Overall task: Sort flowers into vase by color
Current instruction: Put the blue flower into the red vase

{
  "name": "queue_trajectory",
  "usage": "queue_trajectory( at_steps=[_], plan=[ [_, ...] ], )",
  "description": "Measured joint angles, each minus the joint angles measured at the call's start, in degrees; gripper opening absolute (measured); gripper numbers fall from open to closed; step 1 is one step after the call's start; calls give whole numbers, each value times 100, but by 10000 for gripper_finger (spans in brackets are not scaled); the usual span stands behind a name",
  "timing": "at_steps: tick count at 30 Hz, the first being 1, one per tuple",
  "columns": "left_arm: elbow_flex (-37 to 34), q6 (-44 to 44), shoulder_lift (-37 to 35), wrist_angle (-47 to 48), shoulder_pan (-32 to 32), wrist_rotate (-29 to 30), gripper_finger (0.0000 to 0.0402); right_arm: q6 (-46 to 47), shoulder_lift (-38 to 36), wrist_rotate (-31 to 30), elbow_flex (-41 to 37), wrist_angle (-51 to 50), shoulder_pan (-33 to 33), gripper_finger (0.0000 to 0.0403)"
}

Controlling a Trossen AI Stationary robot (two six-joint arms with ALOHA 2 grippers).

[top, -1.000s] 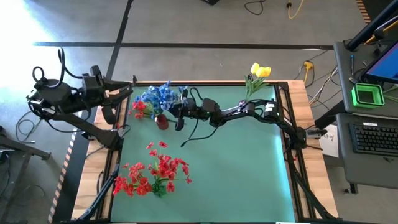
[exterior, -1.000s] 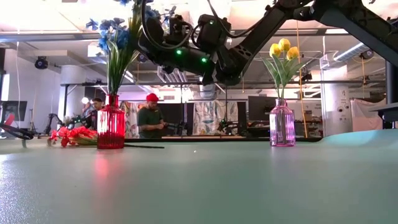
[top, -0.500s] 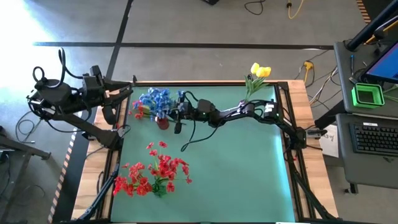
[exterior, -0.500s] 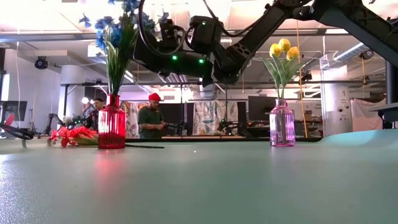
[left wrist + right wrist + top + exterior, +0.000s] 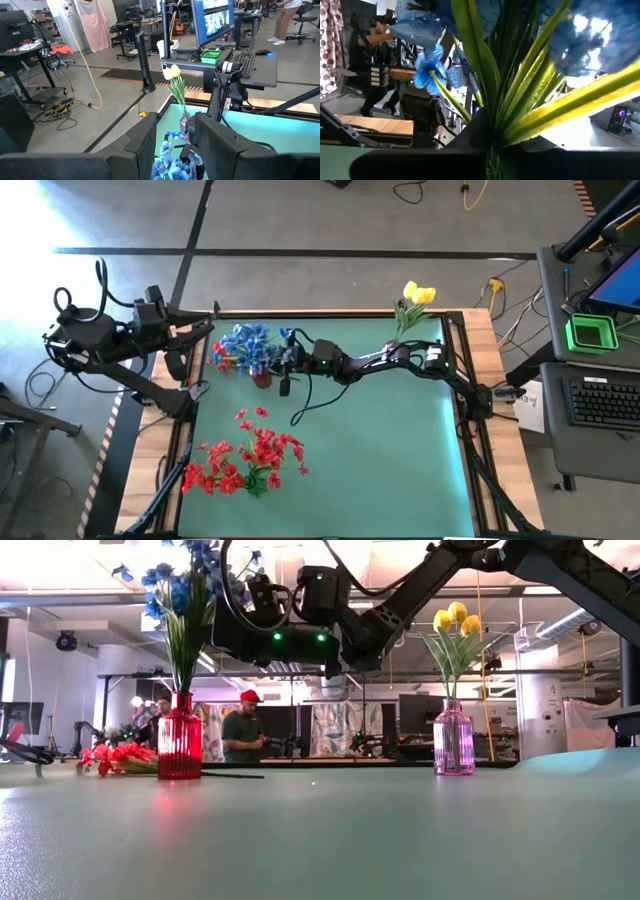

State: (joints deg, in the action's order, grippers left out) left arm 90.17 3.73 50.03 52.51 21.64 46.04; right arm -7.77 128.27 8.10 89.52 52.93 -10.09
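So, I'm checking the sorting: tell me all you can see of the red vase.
The red vase is small, of translucent red glass as it looks, with a narrow neck, upright near the table's far left corner. It holds blue flowers on green stems. The right gripper is at that bunch, stems filling its wrist view. Loose red flowers lie apart on the mat.

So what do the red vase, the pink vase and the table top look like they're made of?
The red vase looks like tinted glass or clear plastic: light glows through it and it glints. The pink vase looks the same, translucent, with the stems showing faintly inside. The table top looks like a smooth matte green mat that gives only a soft sheen.
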Motion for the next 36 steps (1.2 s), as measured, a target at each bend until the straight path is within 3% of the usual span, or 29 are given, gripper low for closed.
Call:
queue_trajectory(
  at_steps=[22,36],
  plan=[
    [0,0,14,2,-1,-2,123,-72,-11,-69,2,-347,-4,26],
    [0,0,14,2,-1,-4,123,179,15,-79,-26,-390,-6,149]
  ],
)
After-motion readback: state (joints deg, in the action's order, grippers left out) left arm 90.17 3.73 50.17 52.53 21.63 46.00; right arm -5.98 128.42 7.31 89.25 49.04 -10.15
